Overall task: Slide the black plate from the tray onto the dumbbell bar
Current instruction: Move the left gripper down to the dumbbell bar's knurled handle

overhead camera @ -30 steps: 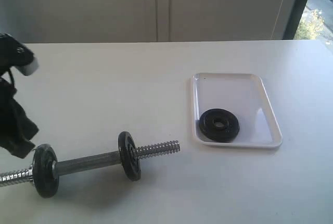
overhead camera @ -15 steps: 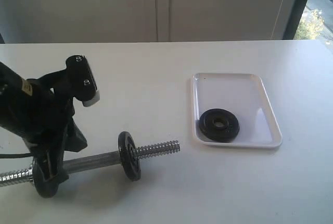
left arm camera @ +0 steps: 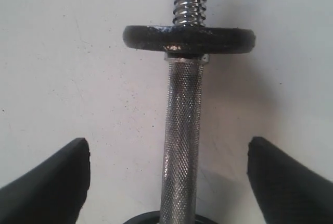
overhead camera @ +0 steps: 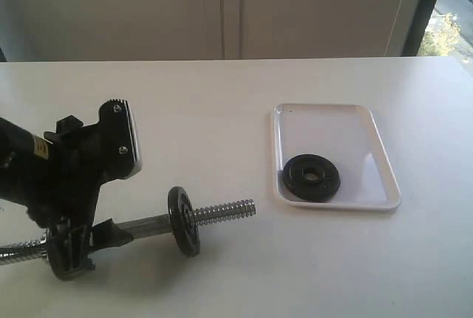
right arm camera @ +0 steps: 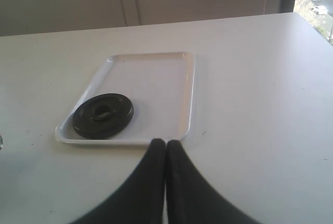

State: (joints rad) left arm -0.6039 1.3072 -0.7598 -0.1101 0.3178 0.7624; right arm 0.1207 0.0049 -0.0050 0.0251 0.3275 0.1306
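Dumbbell bar (left arm camera: 182,130) lies between spread jaws of left gripper (left arm camera: 166,145).

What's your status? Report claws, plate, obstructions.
Left claw open astride dumbbell bar. Right claw shut, empty. Black plate flat in tray. Bar's threaded end bare.

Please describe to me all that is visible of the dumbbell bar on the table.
The dumbbell bar is a silver-grey metal rod lying nearly level on the white table. Its middle is knurled; the end toward the tray is a coarse, shiny screw thread, bare. Two small black discs sit on it: one beside that thread, the other partly hidden by the arm. The open left claw straddles the middle, its fingers apart from it.
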